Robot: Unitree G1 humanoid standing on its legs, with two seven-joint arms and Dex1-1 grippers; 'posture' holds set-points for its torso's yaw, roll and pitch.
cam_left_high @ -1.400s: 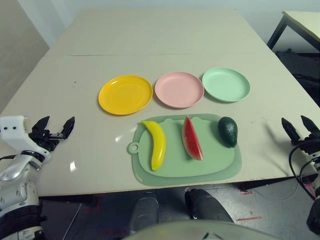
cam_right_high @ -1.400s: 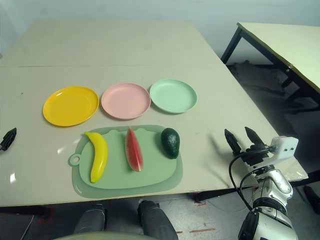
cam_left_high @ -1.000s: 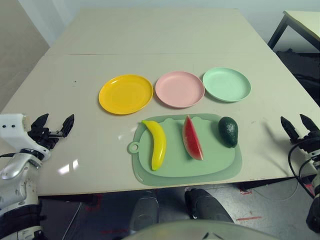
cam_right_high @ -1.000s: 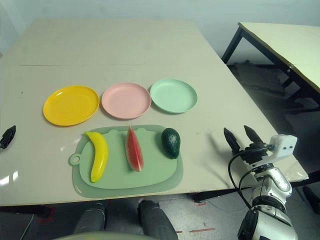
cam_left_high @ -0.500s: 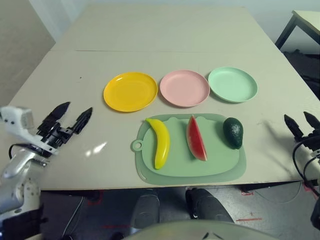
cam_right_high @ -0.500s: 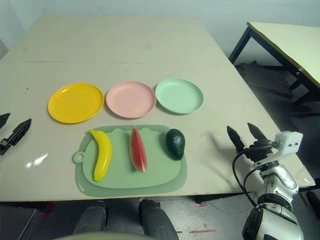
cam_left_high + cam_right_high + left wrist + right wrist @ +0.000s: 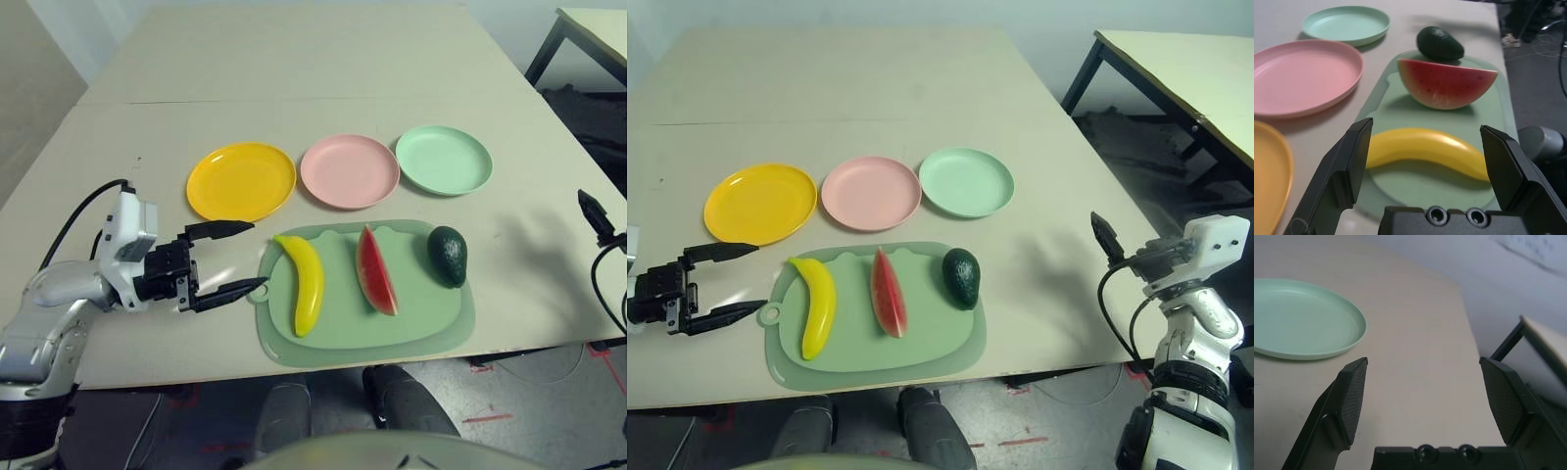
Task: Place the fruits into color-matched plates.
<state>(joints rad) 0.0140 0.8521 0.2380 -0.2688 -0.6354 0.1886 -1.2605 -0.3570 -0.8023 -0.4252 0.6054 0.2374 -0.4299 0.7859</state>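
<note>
Banana (image 7: pixel 310 285) looks light, stiff, maybe slippery; we should take middle, across curve. Left pincer (image 7: pixel 250 258) apart, right pincer (image 7: pixel 1423 360) also apart.

From here I see a pale table (image 7: pixel 294 59) with a thin seam across it and light glinting off its top. Behind it I have a whitish wall (image 7: pixel 862 14). Off to the right I make out a second table (image 7: pixel 1185 83) on dark legs. Below, the floor (image 7: pixel 519 421) is grey, with red marks.
</note>
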